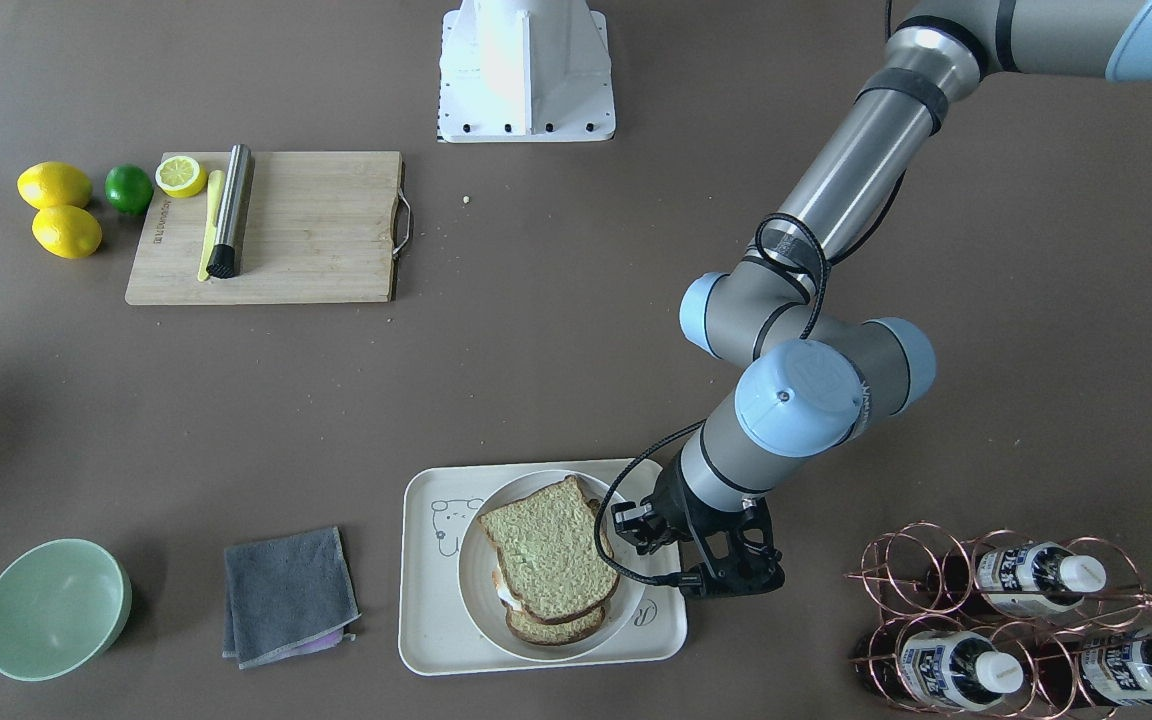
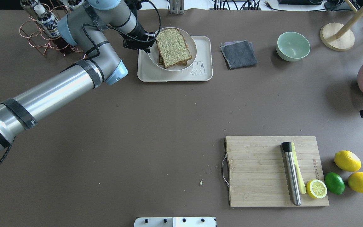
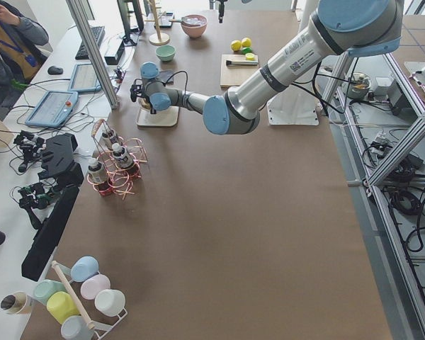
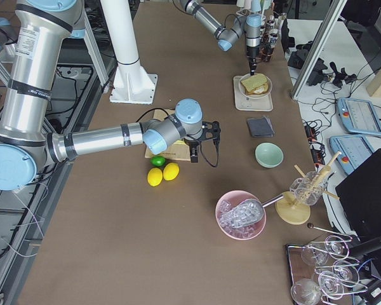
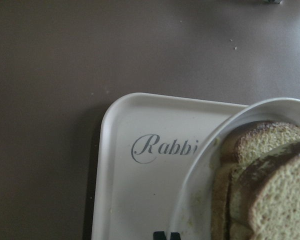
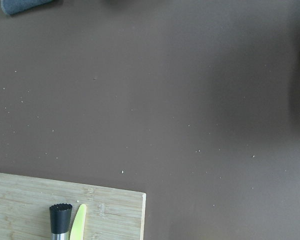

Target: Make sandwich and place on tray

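Observation:
The sandwich (image 1: 551, 555) lies on a white plate (image 1: 471, 600) that rests on the cream tray (image 1: 426, 620). Its two brown-crusted bread slices are stacked, with a bit of white egg showing at the edge. It also shows in the overhead view (image 2: 172, 45). My left gripper (image 1: 636, 525) points down at the plate's rim on the bottle-rack side. In the left wrist view its fingertips (image 5: 160, 235) stand close together at the plate's rim (image 5: 200, 170), beside the "Rabbit" script on the tray (image 5: 130, 190). My right gripper (image 4: 193, 152) hovers near the cutting board; it is open.
A copper bottle rack (image 1: 1016, 620) stands close to my left arm. A grey cloth (image 1: 286, 595) and a green bowl (image 1: 54, 608) lie beyond the tray. A wooden cutting board (image 2: 257, 170) holds a steel muddler (image 2: 291, 173) and a lemon half; lemons and a lime lie beside it.

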Robot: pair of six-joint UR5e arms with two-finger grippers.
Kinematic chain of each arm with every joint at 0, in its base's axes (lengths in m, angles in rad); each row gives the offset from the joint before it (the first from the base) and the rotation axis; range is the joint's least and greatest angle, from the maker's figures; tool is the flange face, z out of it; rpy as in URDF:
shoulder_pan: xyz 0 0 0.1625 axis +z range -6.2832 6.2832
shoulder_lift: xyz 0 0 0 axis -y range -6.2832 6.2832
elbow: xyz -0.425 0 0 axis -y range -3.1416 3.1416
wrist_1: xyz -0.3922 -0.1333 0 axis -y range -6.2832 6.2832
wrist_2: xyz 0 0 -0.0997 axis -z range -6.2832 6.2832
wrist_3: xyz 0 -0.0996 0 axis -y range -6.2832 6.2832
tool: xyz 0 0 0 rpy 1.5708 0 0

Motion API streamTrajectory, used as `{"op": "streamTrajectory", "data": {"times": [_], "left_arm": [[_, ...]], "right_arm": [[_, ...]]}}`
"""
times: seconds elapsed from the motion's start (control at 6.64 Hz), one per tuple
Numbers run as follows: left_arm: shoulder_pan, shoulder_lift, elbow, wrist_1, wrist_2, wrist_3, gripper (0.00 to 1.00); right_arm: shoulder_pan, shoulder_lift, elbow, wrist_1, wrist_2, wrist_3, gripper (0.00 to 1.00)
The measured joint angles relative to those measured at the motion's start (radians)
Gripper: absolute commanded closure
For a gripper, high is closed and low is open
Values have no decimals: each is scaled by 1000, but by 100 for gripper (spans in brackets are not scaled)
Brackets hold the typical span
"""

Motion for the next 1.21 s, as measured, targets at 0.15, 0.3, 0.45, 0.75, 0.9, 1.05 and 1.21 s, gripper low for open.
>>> {"op": "streamTrajectory", "data": {"times": [0.15,0.3,0.45,0.75,0.9,1.05,1.21], "left_arm": [[4,-8,13,-4,2,1,55],[7,-9,18,-5,9,2,42],[8,-7,19,-5,19,3,42],[-10,12,-11,4,21,5,39],[-39,70,-96,42,3,38,38],[-82,165,-253,165,-35,139,31],[-138,264,-444,351,-70,282,25]], "right_arm": [[7,-1,-1,-1,6,1,0],[11,-2,-2,-1,8,4,0],[12,-2,-2,-1,8,6,0],[13,-2,-2,-1,7,8,0],[13,-2,-6,-2,5,8,0],[17,-2,-15,-2,2,4,0],[29,-1,-26,-18,-2,-11,0]]}}
